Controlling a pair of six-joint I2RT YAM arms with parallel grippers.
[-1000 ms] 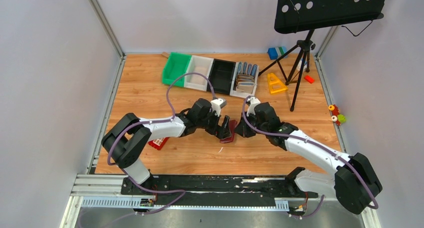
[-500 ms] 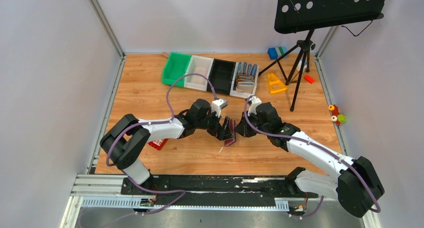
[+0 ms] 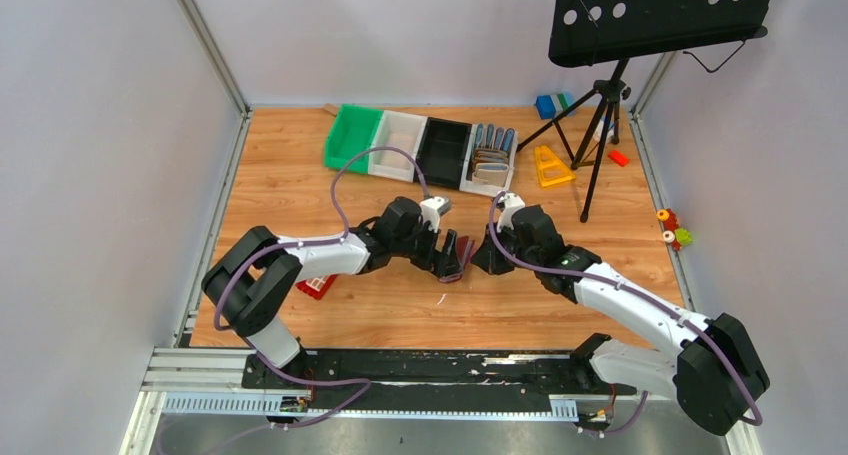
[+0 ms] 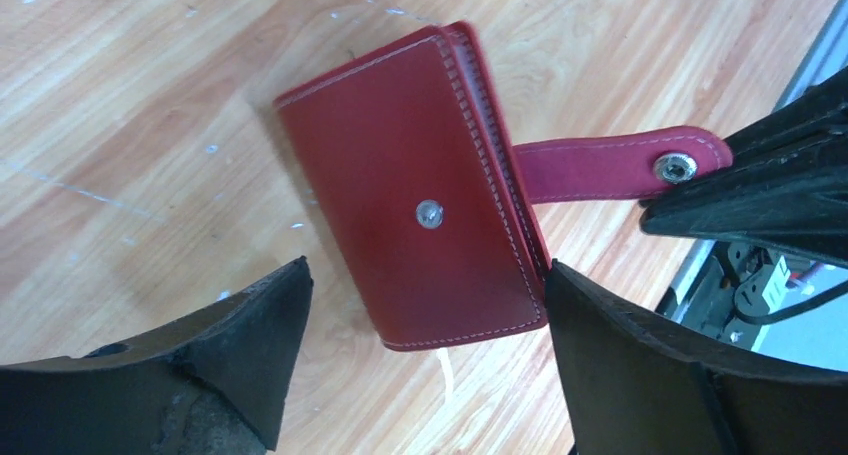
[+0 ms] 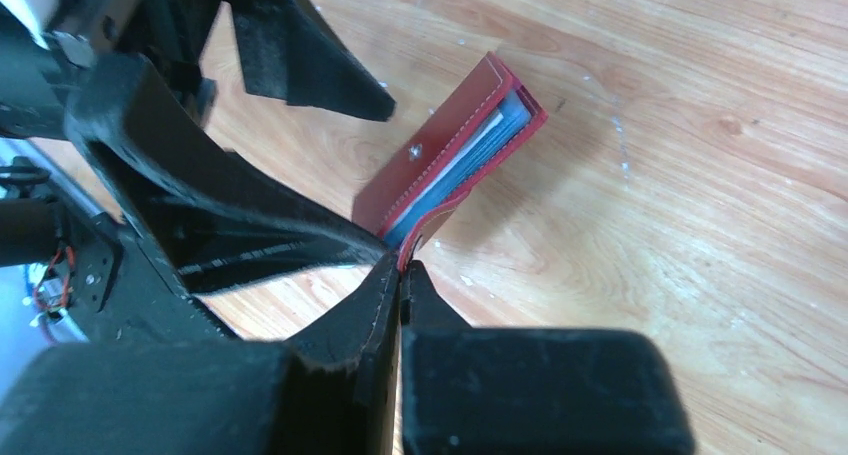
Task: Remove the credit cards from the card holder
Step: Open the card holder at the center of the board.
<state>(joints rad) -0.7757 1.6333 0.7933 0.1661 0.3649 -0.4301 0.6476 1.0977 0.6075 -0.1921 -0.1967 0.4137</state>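
Note:
The maroon card holder (image 4: 415, 190) stands folded on edge on the wood floor, its snap stud facing the left wrist camera. My right gripper (image 5: 402, 265) is shut on the holder's snap tab (image 4: 620, 160), pulled out sideways. Thin pale and blue edges of the credit cards (image 5: 482, 143) show between the flaps of the card holder (image 5: 440, 150). My left gripper (image 4: 425, 275) is open and straddles the holder's near end, its right finger (image 4: 640, 365) close against the stitched edge. In the top view, both grippers meet over the card holder (image 3: 462, 265) mid-table.
A row of bins stands at the back: green (image 3: 352, 137), white (image 3: 398, 145), black (image 3: 443, 150), and one with upright wallets (image 3: 490, 155). A music stand's tripod (image 3: 600, 125) and a yellow triangle (image 3: 550, 165) stand back right. A red gridded piece (image 3: 318, 285) lies by the left arm.
The card holder has stayed standing between the grippers. My left gripper has stayed in place and its jaws have narrowed slightly. The right gripper keeps its hold.

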